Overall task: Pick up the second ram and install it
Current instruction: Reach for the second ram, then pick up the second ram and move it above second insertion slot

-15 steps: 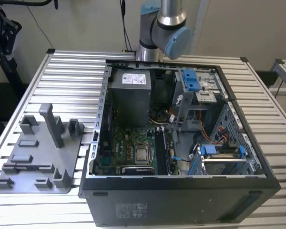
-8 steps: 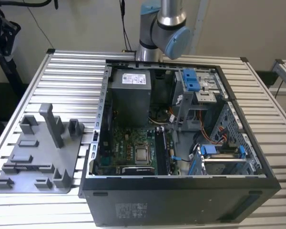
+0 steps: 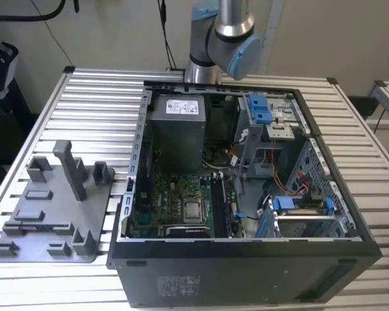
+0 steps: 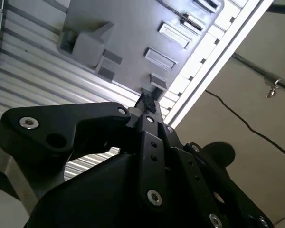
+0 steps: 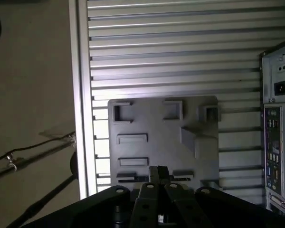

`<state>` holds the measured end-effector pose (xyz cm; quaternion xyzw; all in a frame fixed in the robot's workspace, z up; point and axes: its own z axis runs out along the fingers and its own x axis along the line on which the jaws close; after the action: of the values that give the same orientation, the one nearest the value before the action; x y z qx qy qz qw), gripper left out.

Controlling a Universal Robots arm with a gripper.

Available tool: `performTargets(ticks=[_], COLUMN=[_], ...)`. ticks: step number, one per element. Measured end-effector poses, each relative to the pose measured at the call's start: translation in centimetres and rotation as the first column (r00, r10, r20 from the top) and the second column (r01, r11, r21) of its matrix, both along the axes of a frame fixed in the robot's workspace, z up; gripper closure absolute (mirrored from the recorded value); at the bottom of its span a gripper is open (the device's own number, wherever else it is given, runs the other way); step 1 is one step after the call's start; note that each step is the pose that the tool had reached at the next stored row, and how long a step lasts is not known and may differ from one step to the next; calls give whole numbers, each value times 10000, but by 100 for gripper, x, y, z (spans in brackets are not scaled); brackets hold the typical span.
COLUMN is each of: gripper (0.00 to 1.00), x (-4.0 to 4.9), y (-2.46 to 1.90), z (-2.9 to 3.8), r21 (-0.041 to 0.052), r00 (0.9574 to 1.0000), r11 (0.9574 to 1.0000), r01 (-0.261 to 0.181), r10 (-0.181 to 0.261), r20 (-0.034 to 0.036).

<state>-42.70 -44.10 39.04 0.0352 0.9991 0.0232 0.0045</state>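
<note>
One grey fixture tray (image 3: 59,214) lies flat on the slatted bench (image 3: 97,103), just beside one open computer case (image 3: 246,272) and on the exterior view's left of it. A thin dark strip sits in the long slot along the tray's near edge. This appears to be the second ram (image 3: 42,226), standing on edge. Its long axis runs from the exterior view's left to its right, parallel to the front face of the case. Which end carries the label cannot be told.

In the first wrist view the same slot (image 5: 132,177) passes behind the tips of the end effector (image 5: 157,172), which hangs well above the tray (image 5: 156,128). Its fingers are drawn together with no gap showing, and nothing can be seen between them. The second wrist view shows the same closed tips (image 4: 147,102) over the tray (image 4: 133,28).

One tall post (image 3: 71,168) rises from the tray. Inside the case lies one green motherboard (image 3: 175,201). One arm (image 3: 223,32) rises behind the case.
</note>
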Motion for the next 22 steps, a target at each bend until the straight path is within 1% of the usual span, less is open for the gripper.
performTargets(ticks=[7,9,13,15,16,22], gripper=[89,89,89,89,89,89], x=[58,95,214,224,224,224], y=[-315,-393,-474,-515,-522,-522], z=[-5,-7,-13,-14,-15,-17], r21=[0,0,0,0,-1,0], r00=[10000,10000,10000,10000,10000,10000], r11=[10000,10000,10000,10000,10000,10000], r01=[1,0,-1,0,0,1], r10=[-1,0,1,0,0,-1], r20=[-31,-41,-62,-67,-67,-66])
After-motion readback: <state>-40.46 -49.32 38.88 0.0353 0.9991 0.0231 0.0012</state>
